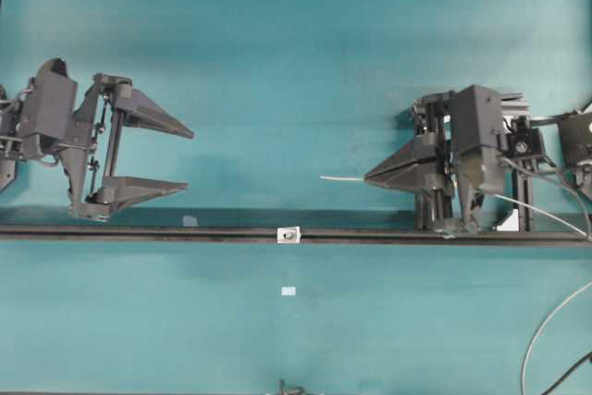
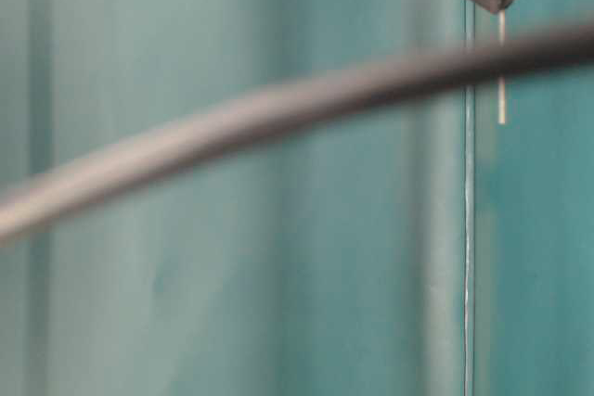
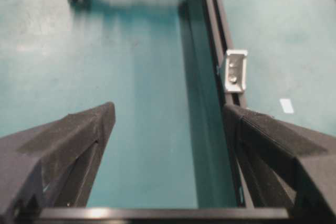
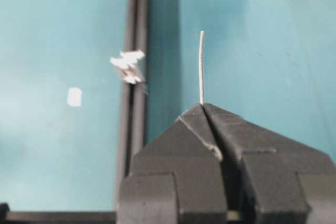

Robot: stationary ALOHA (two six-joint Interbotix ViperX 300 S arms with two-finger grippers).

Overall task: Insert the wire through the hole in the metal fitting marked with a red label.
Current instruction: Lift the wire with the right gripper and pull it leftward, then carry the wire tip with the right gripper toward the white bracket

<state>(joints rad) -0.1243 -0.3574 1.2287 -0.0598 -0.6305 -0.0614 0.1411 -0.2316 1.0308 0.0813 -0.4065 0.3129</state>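
Observation:
My right gripper (image 1: 367,176) is shut on the thin silver wire (image 1: 342,178), whose short free end points left; the rest trails back to the right. In the right wrist view the wire (image 4: 201,66) sticks straight out of the closed fingertips of the right gripper (image 4: 203,105). The tiny silvery metal fitting (image 1: 289,235) sits on the black rail (image 1: 139,231), left of and nearer than the wire's tip, its hole a dark centre. No red label shows. My left gripper (image 1: 189,160) stands open and empty at the far left, the fitting (image 3: 234,70) ahead of its right finger.
A black frame (image 1: 518,201) stands under my right arm. A small white patch (image 1: 289,290) lies in front of the rail. A white cable (image 1: 546,330) curves at the bottom right. A blurred dark cable (image 2: 278,108) crosses the table-level view.

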